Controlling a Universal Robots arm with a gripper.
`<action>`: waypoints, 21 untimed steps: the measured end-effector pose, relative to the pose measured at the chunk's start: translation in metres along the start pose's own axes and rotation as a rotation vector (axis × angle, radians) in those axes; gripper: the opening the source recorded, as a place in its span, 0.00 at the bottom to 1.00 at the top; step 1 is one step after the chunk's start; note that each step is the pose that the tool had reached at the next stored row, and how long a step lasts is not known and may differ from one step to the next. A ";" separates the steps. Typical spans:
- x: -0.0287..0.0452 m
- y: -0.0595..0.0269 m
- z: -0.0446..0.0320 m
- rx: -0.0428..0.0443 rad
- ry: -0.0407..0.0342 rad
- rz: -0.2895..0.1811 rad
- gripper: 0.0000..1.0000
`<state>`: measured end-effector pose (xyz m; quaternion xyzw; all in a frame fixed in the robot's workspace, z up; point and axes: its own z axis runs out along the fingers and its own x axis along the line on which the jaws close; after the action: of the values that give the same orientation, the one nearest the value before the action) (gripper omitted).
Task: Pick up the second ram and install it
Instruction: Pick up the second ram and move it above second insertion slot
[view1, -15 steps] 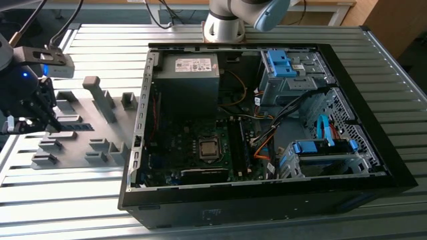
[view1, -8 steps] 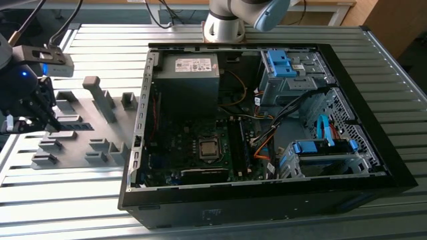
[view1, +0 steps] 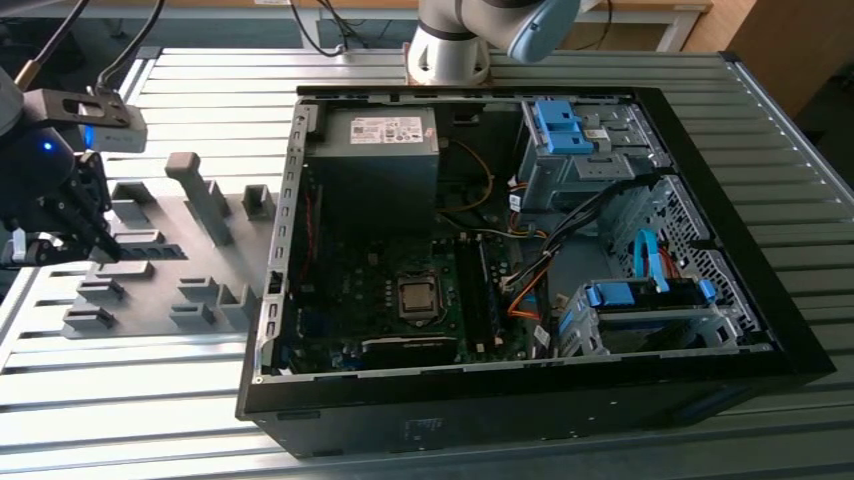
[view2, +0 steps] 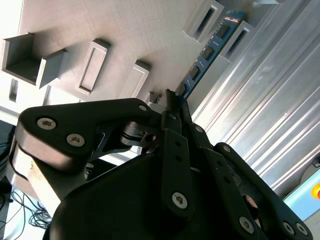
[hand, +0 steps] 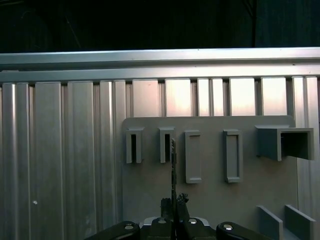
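Ribbed metal table (view1: 160, 400) carries a grey holder tray (view1: 200, 300) beside an open computer case (view1: 747, 370). Near the tray's edge at the exterior view's left, the second ram (view2: 210, 50) is held on edge above the tray. The gripper (view2: 173, 100) is closed narrowly on its near end. A good lift, I judge, goes straight out, without twisting. The second wrist view shows the blue face and chips, while the first wrist view presents it edge-on, centred between the fingers.

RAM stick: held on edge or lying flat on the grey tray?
On edge. In the first wrist view the RAM stick shows as a thin line, held in the gripper over the grey tray.
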<state>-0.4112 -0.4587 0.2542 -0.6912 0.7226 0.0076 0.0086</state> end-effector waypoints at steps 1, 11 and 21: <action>0.0000 0.0000 -0.0002 -0.0001 0.0001 0.000 0.15; -0.0001 0.0000 -0.0025 -0.0002 0.0003 0.000 0.15; -0.0002 0.0000 -0.0053 0.0000 0.0001 0.000 0.15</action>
<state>-0.4113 -0.4586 0.2595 -0.6912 0.7226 0.0075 0.0086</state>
